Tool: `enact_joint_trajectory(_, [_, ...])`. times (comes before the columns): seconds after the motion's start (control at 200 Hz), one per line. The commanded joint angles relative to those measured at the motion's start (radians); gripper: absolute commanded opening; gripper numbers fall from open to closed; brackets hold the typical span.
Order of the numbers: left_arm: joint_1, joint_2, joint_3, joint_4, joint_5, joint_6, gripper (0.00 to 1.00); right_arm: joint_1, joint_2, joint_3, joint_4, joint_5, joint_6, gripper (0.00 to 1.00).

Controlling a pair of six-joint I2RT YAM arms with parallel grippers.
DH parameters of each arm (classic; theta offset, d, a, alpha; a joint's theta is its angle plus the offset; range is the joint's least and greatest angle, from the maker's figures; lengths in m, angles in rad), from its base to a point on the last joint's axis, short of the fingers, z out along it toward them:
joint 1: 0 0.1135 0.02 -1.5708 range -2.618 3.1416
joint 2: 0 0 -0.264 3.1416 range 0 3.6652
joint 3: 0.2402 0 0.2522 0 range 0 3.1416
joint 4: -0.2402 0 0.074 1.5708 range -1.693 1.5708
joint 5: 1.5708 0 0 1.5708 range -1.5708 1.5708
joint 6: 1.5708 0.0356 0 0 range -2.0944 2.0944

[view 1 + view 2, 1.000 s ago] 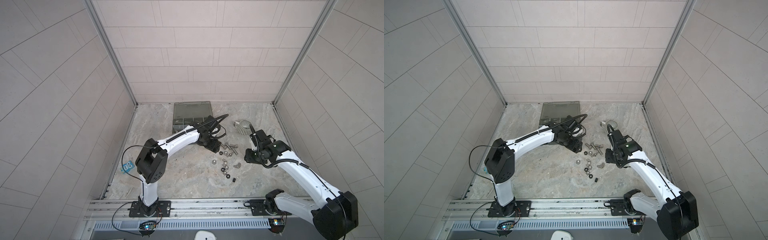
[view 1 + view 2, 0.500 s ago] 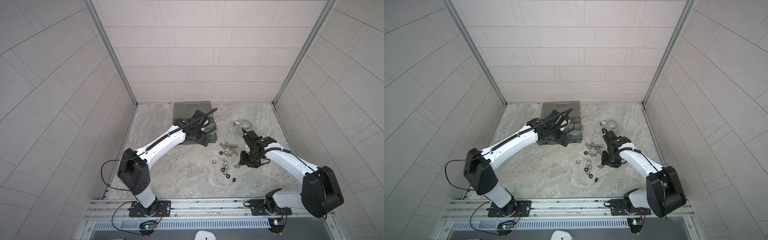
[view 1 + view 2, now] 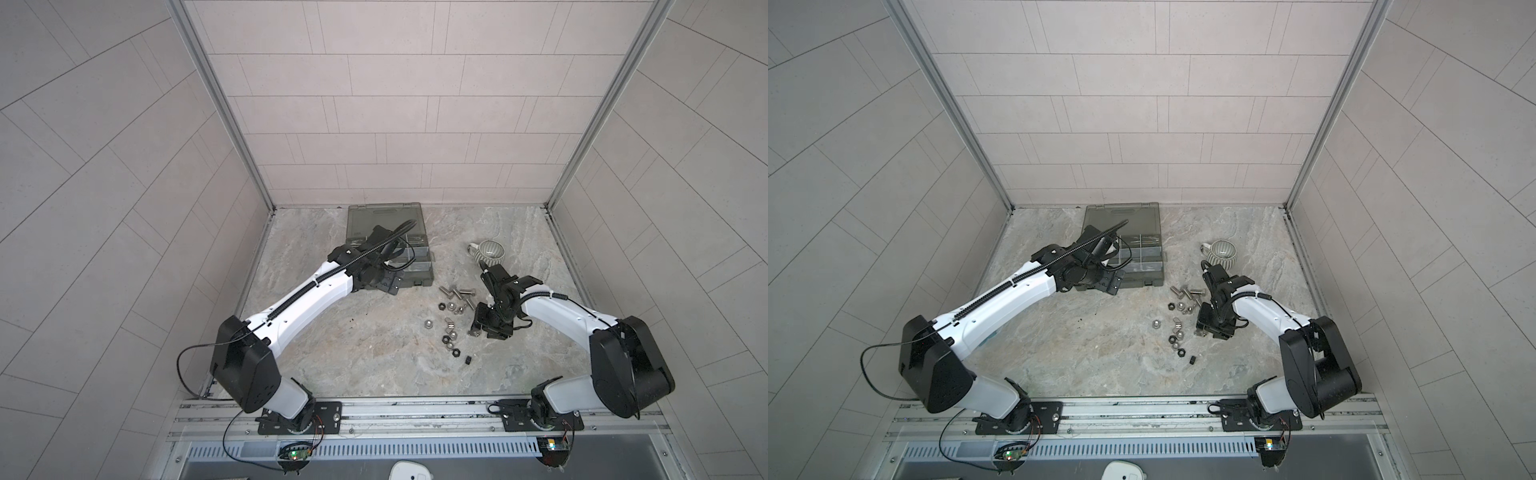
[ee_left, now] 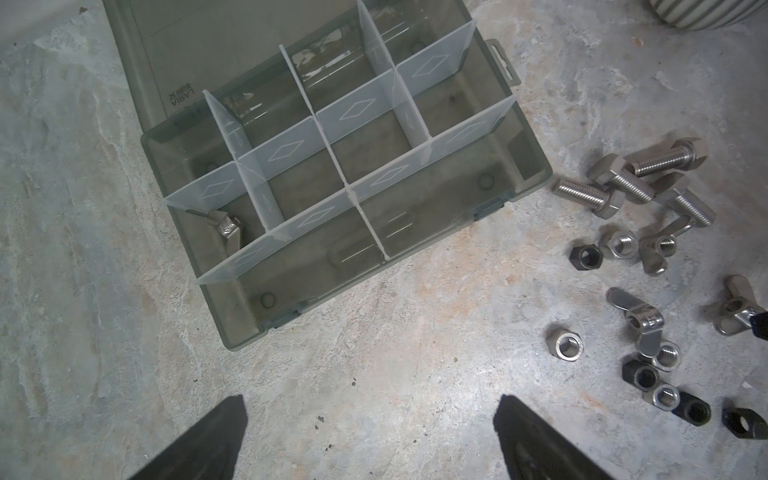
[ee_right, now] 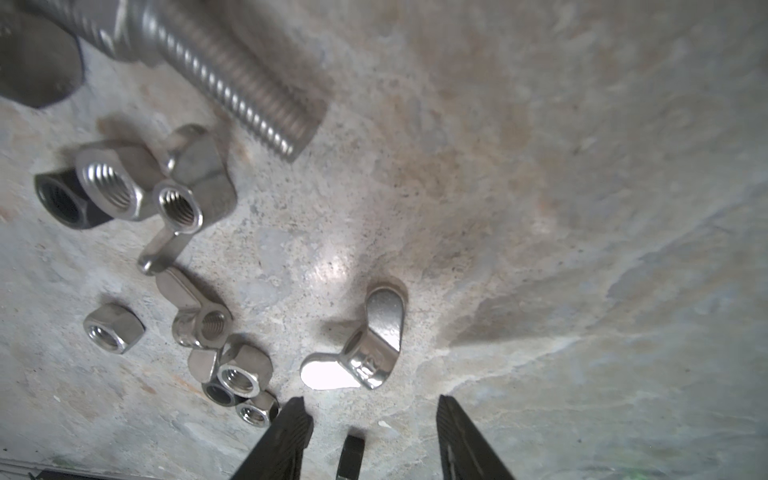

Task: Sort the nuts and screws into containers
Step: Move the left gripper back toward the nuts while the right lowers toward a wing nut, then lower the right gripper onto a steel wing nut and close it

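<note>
In both top views the translucent grey-green plastic organizer case (image 3: 384,216) lies open on the marbled grey tabletop (image 3: 365,365) near the back wall. Its lid lies flat toward the wall and its long side runs across the scene. The short silver hex-head screws (image 3: 457,293) and the small silver and black nuts (image 3: 451,332) lie loose beside the case, the screws nearer the striped grey-white ceramic mug (image 3: 489,250). The left gripper (image 3: 392,286) hangs at the case's front edge and the right gripper (image 3: 478,330) sits low beside the nuts. From here the gripper bodies hide the finger gaps, and the case's contents are too small to read.

The left wrist view shows more. Both black fingers (image 4: 216,436) stand spread wide, with only bare table between them, just short of the case. One silver wing nut (image 4: 226,230) lies in an end compartment against the side wall. Four screws lie flat in a touching heap, their shanks pointing different ways. The mug is cut off at the frame edge.

In the right wrist view the fingers (image 5: 286,440) stand partway apart and grip nothing. A second wing nut (image 5: 365,353) lies on the table just ahead of the tips, apart from them. One of its wings points away from the gripper and the other lies across. A small dark bar between the fingers cannot be identified. One screw near the lens is blurred, its head cut off and its shank aslant.
</note>
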Motion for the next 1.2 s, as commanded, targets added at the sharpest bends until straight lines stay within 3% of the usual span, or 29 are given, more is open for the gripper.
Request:
enact_joint_trajectory(0.0, [0.022,-0.044,-0.021,-0.004,-0.017,-0.011,1.00,-0.002,0.020,-0.004,0.022,0.006,0.055,0.48])
enact_joint_trajectory(0.776, [0.066,-0.110,-0.091,0.033,0.003,-0.005,1.00,-0.002,0.075,-0.060,0.085,0.047,0.103,0.33])
enact_joint_trajectory(1.196, [0.085,-0.125,-0.105,0.032,0.010,-0.007,1.00,0.003,0.165,0.023,0.038,0.044,-0.009,0.25])
